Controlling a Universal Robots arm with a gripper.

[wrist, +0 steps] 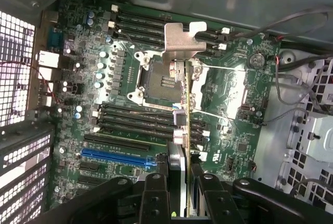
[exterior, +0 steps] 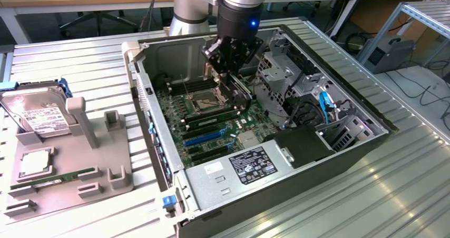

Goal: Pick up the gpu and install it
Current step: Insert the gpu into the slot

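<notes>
Tool (wrist: 181, 185) pinching gpu (wrist: 182, 39) edge-on (bracket farthest) | gpu between jaws | over motherboard (wrist: 67, 148)

Silver arm (exterior: 189, 9), black claw (exterior: 228, 69) (blue light)

The gpu (wrist: 177, 172) is a green circuit board with a dull silver metal end bracket (wrist: 182, 39). The gripper (wrist: 180, 185) is matt black. The motherboard (wrist: 125, 104) is green with a faint sheen. The computer case (exterior: 211, 182) is bare grey sheet metal. The table (exterior: 351, 196) is ribbed metal, glossy and reflective. The holder (exterior: 105, 169) looks like matt grey plastic; the hard drive (exterior: 35, 114) has a white paper label.
</notes>
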